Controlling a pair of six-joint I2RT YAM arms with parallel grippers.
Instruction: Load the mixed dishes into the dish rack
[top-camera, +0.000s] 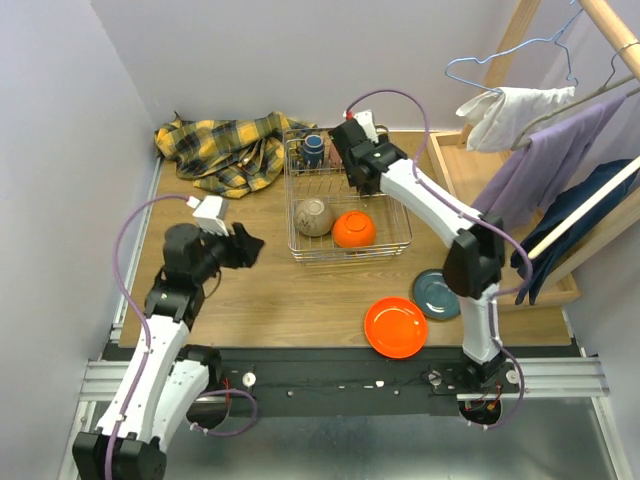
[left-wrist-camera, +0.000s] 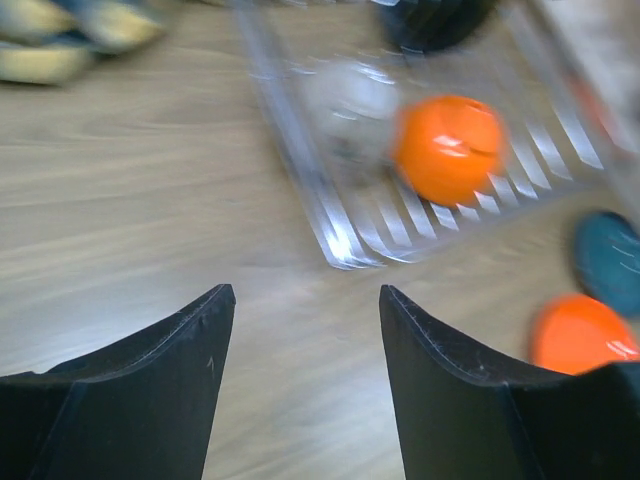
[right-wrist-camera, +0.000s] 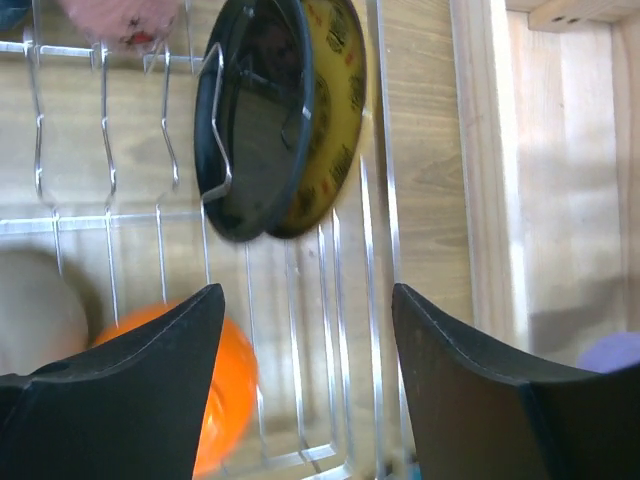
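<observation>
The dish rack (top-camera: 350, 255) stands mid-table. In it are a beige bowl (top-camera: 313, 216), an orange bowl (top-camera: 353, 229) and a cup (top-camera: 314, 148). My right gripper (top-camera: 357, 180) hovers over the rack's back right part. In the right wrist view that gripper (right-wrist-camera: 308, 290) is open and empty, and a glossy black plate (right-wrist-camera: 255, 120) and a yellow patterned plate (right-wrist-camera: 338, 110) stand on edge in the rack (right-wrist-camera: 375, 300) just beyond the fingertips. An orange plate (top-camera: 396, 327) and a teal plate (top-camera: 436, 294) lie on the table near the right arm. My left gripper (top-camera: 245, 245) is open left of the rack, holding nothing.
A yellow plaid cloth (top-camera: 225, 150) lies bunched at the back left. A wooden frame (top-camera: 480, 175) with hanging clothes (top-camera: 560, 170) borders the right side. The blurred left wrist view shows the open gripper (left-wrist-camera: 305, 290) over bare wood, with the rack (left-wrist-camera: 340, 235) and the orange bowl (left-wrist-camera: 448, 145) ahead.
</observation>
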